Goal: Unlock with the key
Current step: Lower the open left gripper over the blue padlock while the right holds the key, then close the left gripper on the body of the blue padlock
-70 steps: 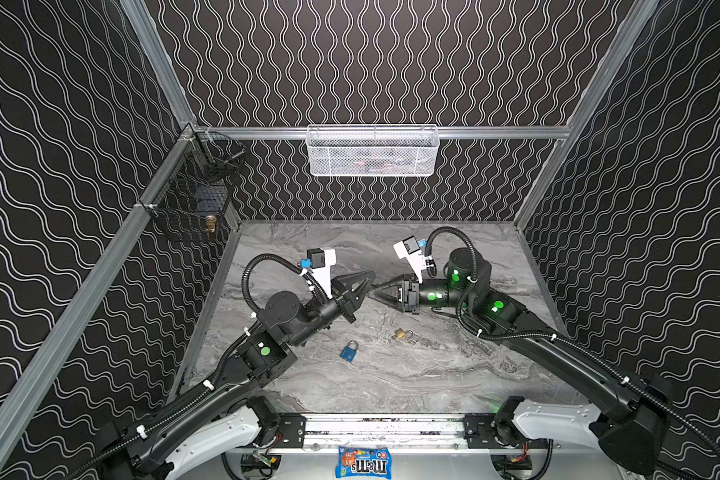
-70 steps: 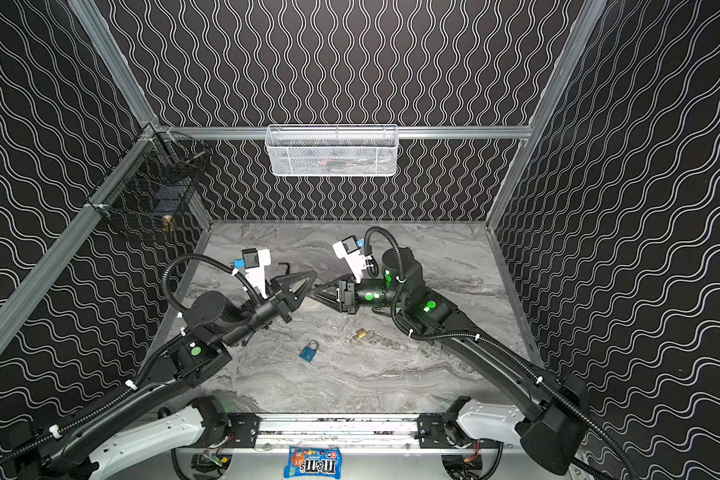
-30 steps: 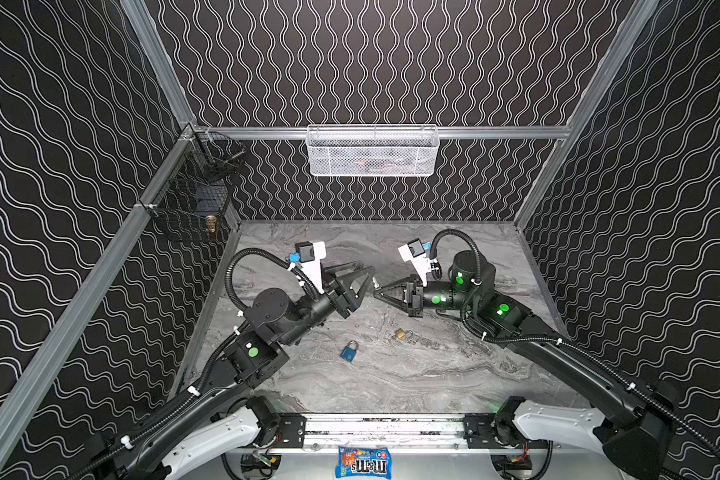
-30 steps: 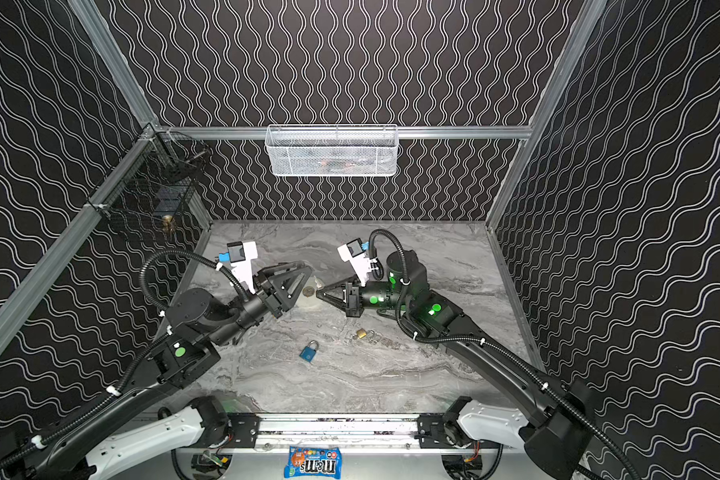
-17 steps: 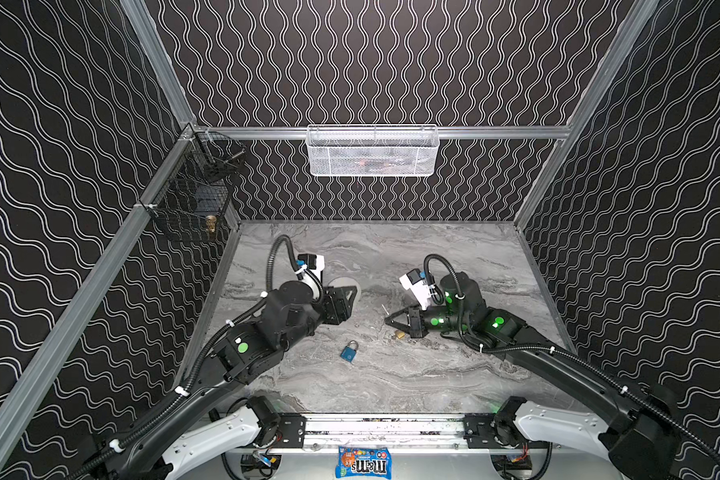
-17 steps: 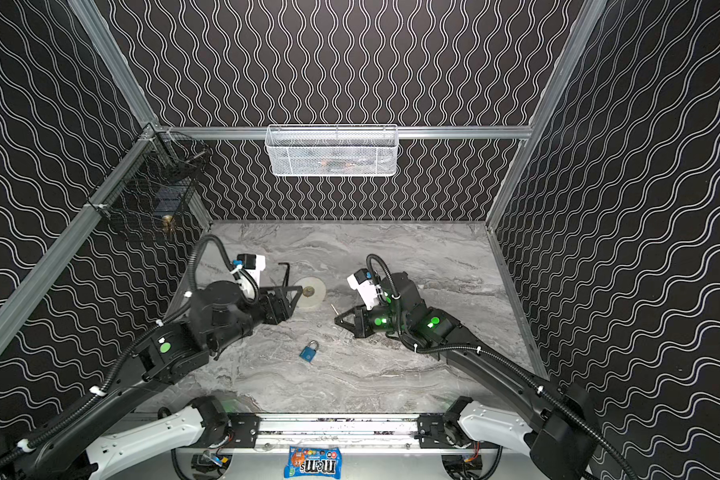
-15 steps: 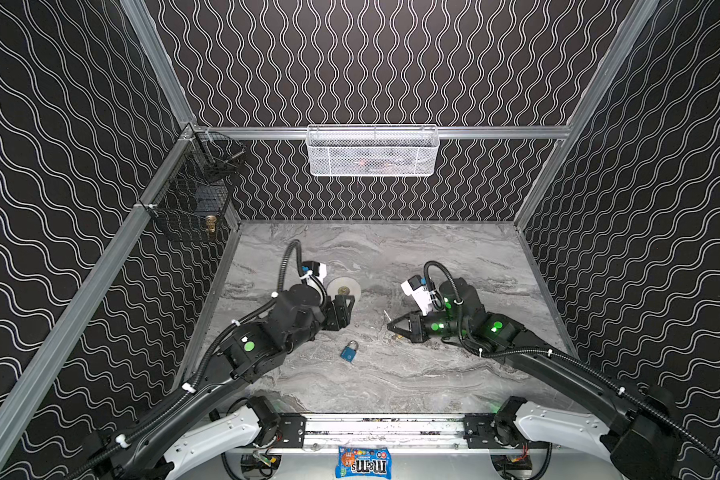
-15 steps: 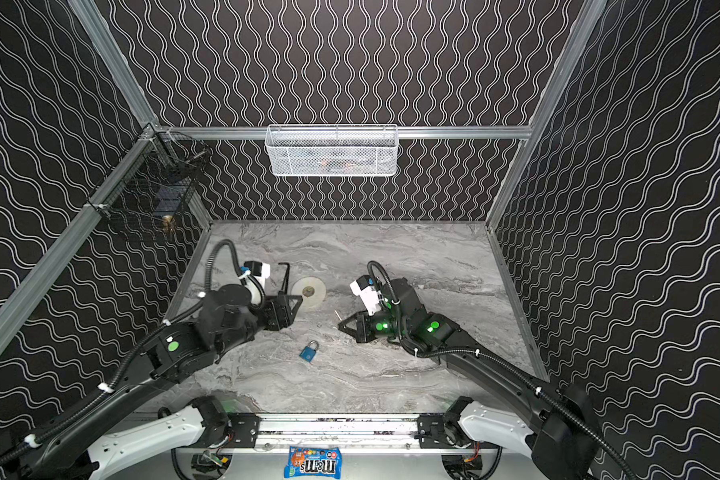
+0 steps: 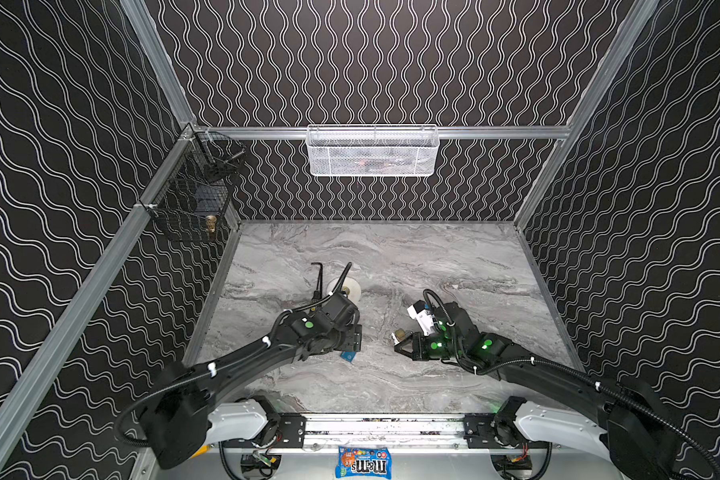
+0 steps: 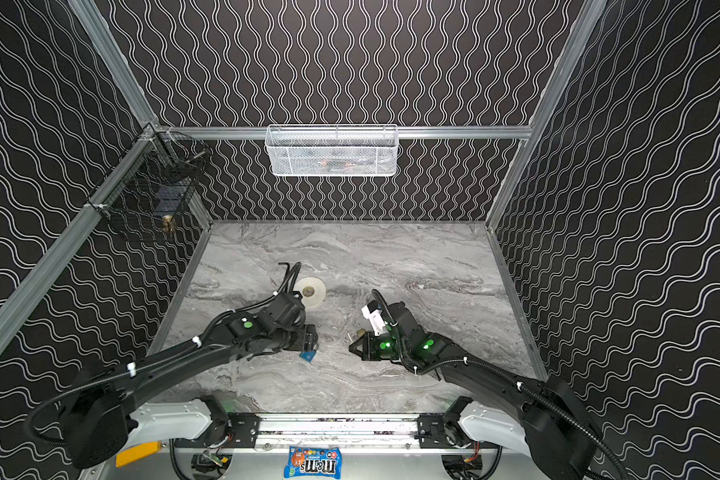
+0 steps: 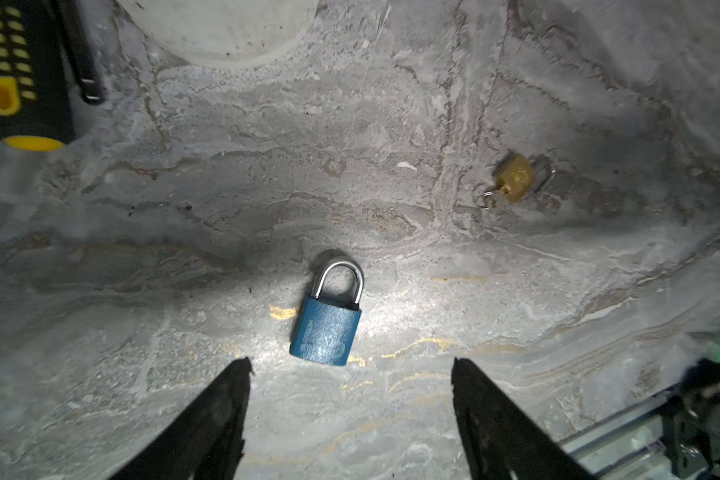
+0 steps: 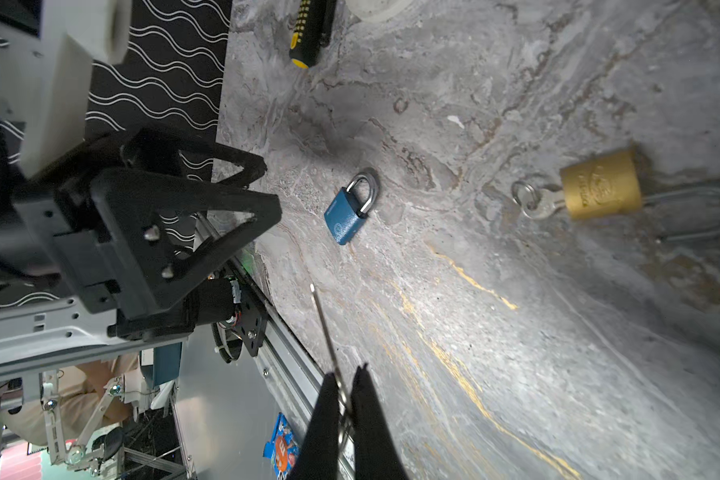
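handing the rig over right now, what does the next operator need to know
Left end effector: open, poised over the blue padlock, not touching it.
Right end effector: shut on the key, apart from the lock.
Blue padlock lies flat on the table, shackle closed. A brass padlock with its own key inserted lies nearby.
Done: key in hand.
Left: grip blue padlock, insert key, turn.

Grey marbled tabletop (image 9: 391, 249), blue padlock (image 11: 325, 330), brass padlock (image 12: 599, 185)

Layout on table (image 9: 412, 257), front to back.
In front, short-shackle padlock (image 11: 325, 328) lay left of long-shackle padlock (image 12: 599, 185); behind them sat disc (image 10: 312, 291), hex key (image 9: 319, 274), screwdriver (image 11: 21, 83).
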`<state>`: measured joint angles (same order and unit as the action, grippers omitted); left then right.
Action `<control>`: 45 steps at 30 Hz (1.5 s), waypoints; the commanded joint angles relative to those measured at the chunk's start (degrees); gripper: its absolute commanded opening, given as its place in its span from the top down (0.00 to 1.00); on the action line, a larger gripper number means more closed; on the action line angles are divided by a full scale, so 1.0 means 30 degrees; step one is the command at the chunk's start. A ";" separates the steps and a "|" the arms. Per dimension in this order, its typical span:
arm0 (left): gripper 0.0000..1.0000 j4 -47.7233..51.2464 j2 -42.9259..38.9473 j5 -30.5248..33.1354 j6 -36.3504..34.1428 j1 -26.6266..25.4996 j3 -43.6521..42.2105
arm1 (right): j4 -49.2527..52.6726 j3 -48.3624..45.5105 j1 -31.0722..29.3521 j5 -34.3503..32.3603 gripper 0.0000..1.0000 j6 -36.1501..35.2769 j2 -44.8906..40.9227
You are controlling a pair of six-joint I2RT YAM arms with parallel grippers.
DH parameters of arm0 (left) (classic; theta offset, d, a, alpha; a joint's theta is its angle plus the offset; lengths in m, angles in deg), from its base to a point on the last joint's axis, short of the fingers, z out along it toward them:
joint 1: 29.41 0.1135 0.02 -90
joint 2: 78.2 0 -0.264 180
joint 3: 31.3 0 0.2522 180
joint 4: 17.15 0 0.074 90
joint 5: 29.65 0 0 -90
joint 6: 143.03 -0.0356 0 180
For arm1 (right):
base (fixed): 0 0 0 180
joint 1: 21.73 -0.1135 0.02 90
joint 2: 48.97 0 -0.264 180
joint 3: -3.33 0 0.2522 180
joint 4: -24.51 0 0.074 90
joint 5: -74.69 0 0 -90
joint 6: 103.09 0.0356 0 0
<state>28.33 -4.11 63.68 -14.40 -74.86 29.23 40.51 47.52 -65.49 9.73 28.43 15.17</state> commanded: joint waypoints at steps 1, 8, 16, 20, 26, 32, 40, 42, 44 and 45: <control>0.20 -0.0331 0.1083 0.0181 -0.0314 0.0044 0.0291 | -0.1016 -0.0067 -0.0015 -0.0466 1.00 0.0651 -0.0052; 0.20 -0.1215 0.2159 0.0282 0.0646 0.0031 -0.0543 | -0.0227 0.0268 0.0007 -0.0736 1.00 0.0247 0.0070; 0.20 -0.2476 0.3152 -0.0567 0.0939 -0.0301 -0.0978 | -0.0657 0.0053 0.0029 -0.0992 1.00 0.0223 -0.0374; 0.20 -0.1977 0.3613 0.0123 0.1358 -0.0890 -0.0599 | -0.0602 0.0063 0.0029 -0.0860 1.00 0.0142 -0.0237; 0.20 -0.0208 0.4632 0.1514 0.2843 -0.2262 0.0293 | -0.0462 -0.0114 0.0042 -0.1230 1.00 0.0018 -0.0315; 0.23 -0.0042 0.5129 0.1634 0.4247 -0.2910 0.0386 | -0.0885 -0.0216 0.0023 -0.0998 1.00 0.0078 0.0016; 0.31 0.0685 0.5711 0.2567 0.5950 -0.2926 0.0751 | -0.1050 -0.0037 0.0072 -0.0750 1.00 -0.0040 0.0548; 0.33 0.0359 0.5947 0.2326 0.5748 -0.2926 0.0745 | -0.1260 -0.0165 0.0064 -0.0867 1.00 0.0061 0.0398; 0.34 0.0740 0.6275 0.2529 0.5664 -0.2926 0.1024 | -0.1501 -0.0341 0.0109 -0.0795 1.00 0.0164 0.0279; 0.35 0.0964 0.6450 0.2636 0.5635 -0.2926 0.1186 | -0.1527 -0.0388 0.0135 -0.0787 1.00 0.0189 0.0273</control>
<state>29.89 14.23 70.78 1.43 -83.64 32.18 38.37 46.69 -65.17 6.93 28.87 16.31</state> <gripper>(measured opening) 0.655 0.083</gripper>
